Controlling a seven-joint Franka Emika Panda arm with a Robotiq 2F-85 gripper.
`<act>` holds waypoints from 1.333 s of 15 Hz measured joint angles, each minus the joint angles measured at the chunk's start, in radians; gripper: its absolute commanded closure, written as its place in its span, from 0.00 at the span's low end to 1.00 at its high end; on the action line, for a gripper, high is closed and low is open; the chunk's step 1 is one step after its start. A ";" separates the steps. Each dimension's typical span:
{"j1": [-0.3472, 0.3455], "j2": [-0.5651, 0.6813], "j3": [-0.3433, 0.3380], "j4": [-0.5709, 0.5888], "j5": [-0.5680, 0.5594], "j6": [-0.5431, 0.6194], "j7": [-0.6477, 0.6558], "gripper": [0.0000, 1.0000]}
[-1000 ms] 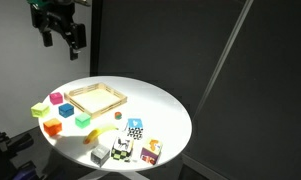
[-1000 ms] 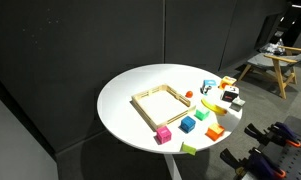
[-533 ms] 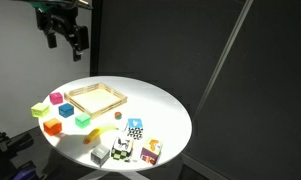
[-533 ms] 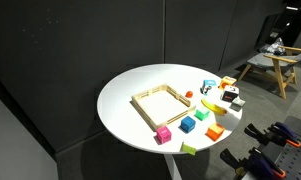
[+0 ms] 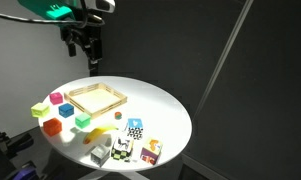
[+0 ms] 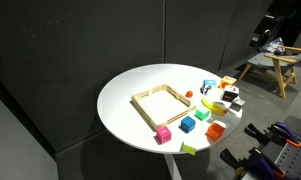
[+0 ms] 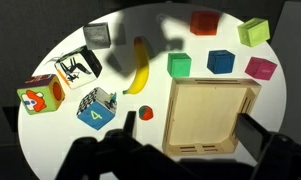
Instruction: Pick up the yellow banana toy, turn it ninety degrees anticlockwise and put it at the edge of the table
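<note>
Fingers point(image 7: 115, 155) shifted nearer table point(image 5: 162, 108), spread wide, yellow banana toy point(image 7: 140, 68) running top-to-bottom, wrist view

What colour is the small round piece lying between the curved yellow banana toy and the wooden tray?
Red. The small round piece shows best in the wrist view.

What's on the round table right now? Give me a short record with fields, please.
surface: round white table
banana: yellow banana toy lying flat on the table, between the green block and the picture blocks, nothing touching it
tray: wooden tray, nothing inside
small item: red ball on the table beside the tray
gripper: gripper open, raised well above the table, holding nothing
task stage: banana not yet picked up
</note>
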 measured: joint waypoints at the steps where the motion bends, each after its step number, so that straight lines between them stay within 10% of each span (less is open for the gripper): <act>1: -0.005 0.021 0.000 0.001 0.004 0.014 0.000 0.00; 20: -0.037 0.426 0.062 0.024 0.028 0.414 0.033 0.00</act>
